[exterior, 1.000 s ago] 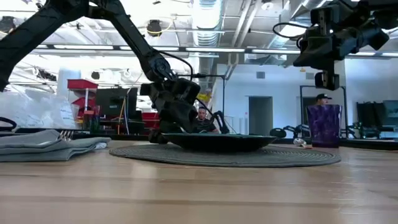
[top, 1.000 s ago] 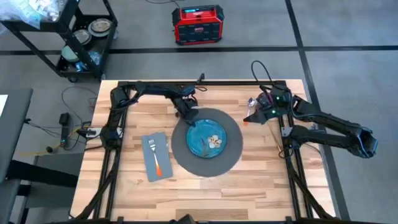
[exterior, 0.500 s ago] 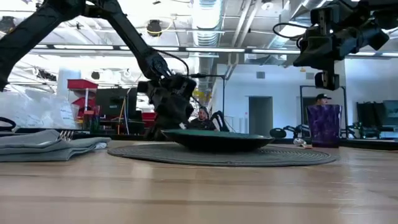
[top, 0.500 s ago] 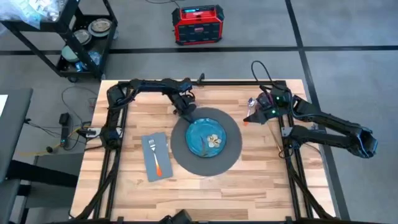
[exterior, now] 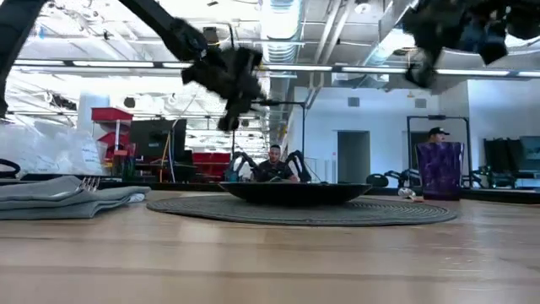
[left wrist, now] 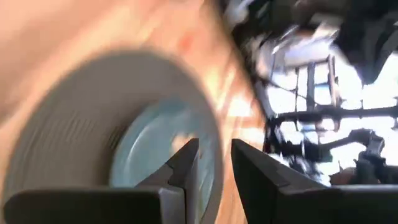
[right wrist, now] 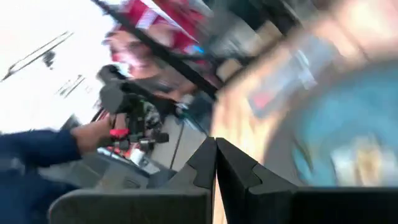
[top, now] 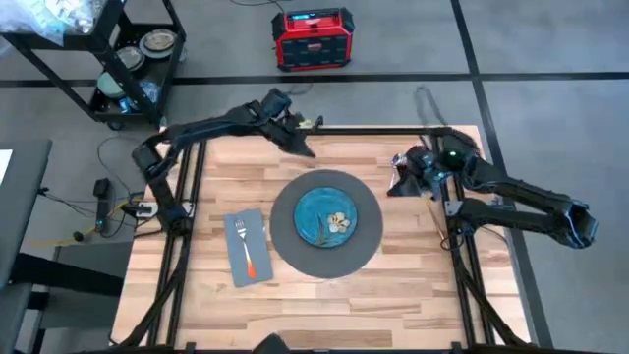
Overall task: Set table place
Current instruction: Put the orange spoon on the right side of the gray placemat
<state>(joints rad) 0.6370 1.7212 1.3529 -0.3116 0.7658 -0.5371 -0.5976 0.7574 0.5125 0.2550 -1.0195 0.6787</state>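
Plate (top: 326, 218) sits centred on mat (top: 285, 241), mid-surface. Purple cup (exterior: 440, 169) stands beside right pincer (top: 400, 177), fingers together, empty. Left pincer (top: 300, 146), slightly apart, hangs over far edge; right arm nearer cup.

Both arms are dark, slender and jointed, with black cables running along them, a small green light on the right arm (top: 453, 154), and black wedge-shaped fingers (left wrist: 184, 168).

Light wood table (top: 413, 285), blue-green plate (top: 326, 217) centred on grey mat (top: 291, 246), orange-handled fork (top: 245, 248) on napkin (top: 257, 227)
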